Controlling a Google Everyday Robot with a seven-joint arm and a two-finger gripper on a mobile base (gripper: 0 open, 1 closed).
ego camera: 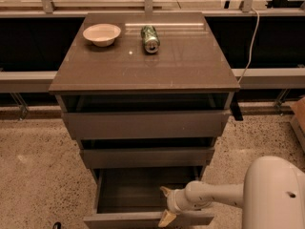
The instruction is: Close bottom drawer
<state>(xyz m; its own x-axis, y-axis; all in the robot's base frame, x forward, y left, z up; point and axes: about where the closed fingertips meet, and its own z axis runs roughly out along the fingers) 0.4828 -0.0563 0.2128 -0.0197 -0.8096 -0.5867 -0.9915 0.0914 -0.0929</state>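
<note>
Bottom drawer (136,194) sits pulled well out at the foot of the cabinet (143,66), lowest of 3, dark box interior showing w/ nothing seen in it, slim flat front panel along the picture's lower edge. Gripper (166,205) is at that panel, right of centre, its 2 tan fingertips spread apart, i.e. open & holding nothing. One tip reaches over the box interior, the other lies at the panel's outer face, so they seem to straddle the top edge, tho contact can't be confirmed. Handling, as a guess: stiff board box on runners, light since it looks empty, so it should slide w/ modest force & won't flex or break. Matte front is handleless, so no grab point; no clamp needed anyway, a flat push on the outer face does it. Best contact approx mid-width so it runs straight; pushing far to one side could rack it on the runners. Panel is slim, so a tip may slip over the top edge. Watch the tip inside the box: it could get pinched under the mid drawer (147,157) as the gap shuts. Bowl (101,34) & can (150,38) on top are well apart from the work; can lies on its side, a hard slam might roll it.
</note>
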